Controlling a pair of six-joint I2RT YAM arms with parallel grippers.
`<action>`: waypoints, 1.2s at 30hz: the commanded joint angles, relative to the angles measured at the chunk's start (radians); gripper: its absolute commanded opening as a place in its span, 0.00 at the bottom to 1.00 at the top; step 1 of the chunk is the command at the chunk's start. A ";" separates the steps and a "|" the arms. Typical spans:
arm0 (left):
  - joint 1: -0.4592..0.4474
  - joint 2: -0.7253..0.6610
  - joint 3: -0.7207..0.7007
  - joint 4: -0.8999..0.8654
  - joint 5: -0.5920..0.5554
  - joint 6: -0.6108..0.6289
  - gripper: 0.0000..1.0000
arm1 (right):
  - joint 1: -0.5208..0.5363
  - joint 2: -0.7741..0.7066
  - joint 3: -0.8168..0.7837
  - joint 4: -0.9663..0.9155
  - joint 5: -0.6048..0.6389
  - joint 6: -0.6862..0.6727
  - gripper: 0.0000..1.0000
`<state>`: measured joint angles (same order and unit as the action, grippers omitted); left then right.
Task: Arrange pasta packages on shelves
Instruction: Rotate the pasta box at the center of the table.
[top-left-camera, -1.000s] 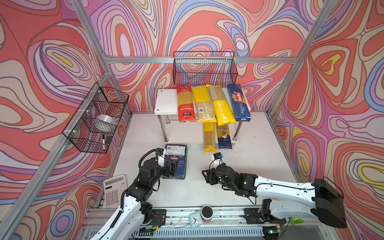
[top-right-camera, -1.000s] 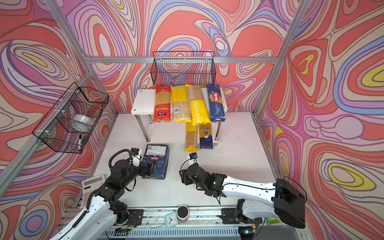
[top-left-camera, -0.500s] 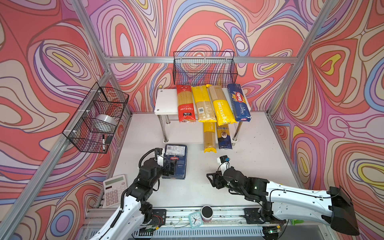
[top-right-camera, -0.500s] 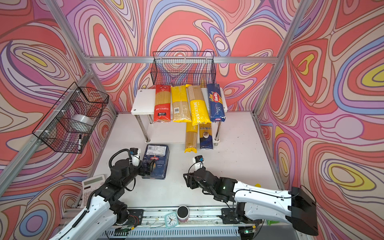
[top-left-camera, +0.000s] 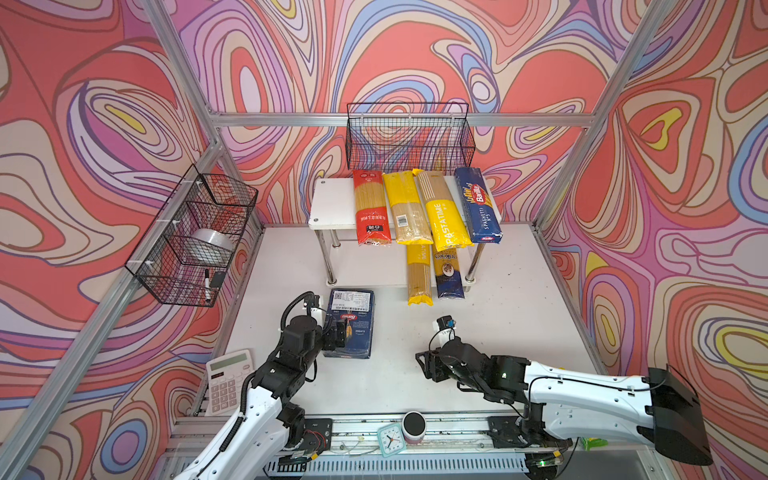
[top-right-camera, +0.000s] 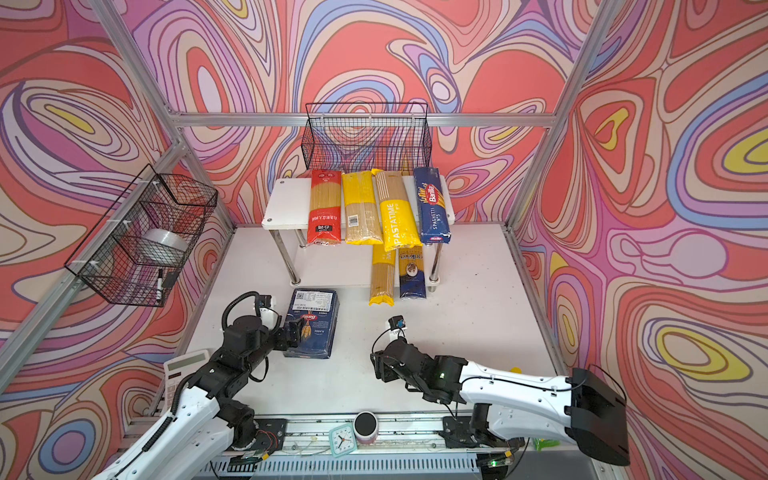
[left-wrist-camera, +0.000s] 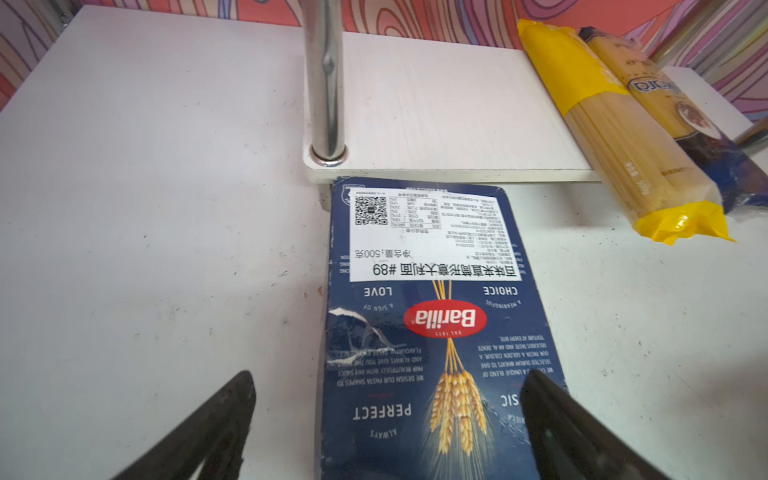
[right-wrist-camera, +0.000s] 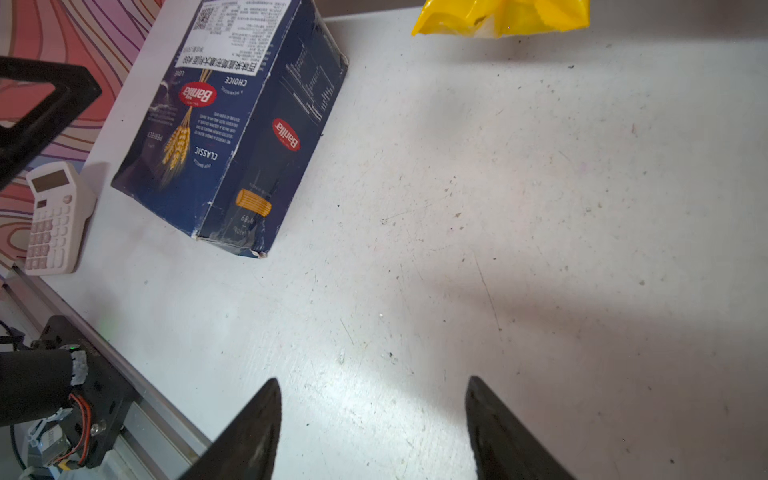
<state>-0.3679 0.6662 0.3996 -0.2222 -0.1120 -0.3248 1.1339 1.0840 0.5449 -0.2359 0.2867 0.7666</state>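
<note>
Left wrist view: the wide dark-blue cardboard Barilla box (left-wrist-camera: 436, 332), unshelved at seven o'clock of the white two-tier rack (left-wrist-camera: 436, 104), lies under the spread left claw (left-wrist-camera: 388, 374); right claw (right-wrist-camera: 374, 380) apart, empty.

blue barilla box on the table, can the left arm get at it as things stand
Probably yes: the left hand is open right at the box, with nothing between them. One finger sits above the box's edge, so it may need a sideways shift to straddle it.

Rack leg (left-wrist-camera: 326, 83): polished chrome metal. Shelf board (left-wrist-camera: 436, 104): matt, smooth. Barilla box (left-wrist-camera: 440, 353): printed cardboard, scuffed edges, paper label (left-wrist-camera: 432, 232). Spaghetti bag (left-wrist-camera: 615, 137): glossy plastic film. Desk (right-wrist-camera: 519, 208): matt, scratched.
</note>
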 joint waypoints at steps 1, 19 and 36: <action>-0.007 0.026 0.078 -0.184 -0.068 -0.121 1.00 | 0.009 0.014 0.033 0.016 -0.001 -0.018 0.72; 0.004 0.165 0.155 -0.247 -0.090 -0.191 1.00 | 0.013 0.014 0.049 0.023 -0.001 -0.027 0.74; 0.021 0.249 0.147 -0.181 0.006 -0.177 1.00 | 0.013 0.010 0.065 0.027 -0.004 -0.035 0.74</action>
<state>-0.3534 0.9085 0.5343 -0.4198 -0.1265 -0.4911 1.1408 1.1053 0.5907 -0.2142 0.2790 0.7410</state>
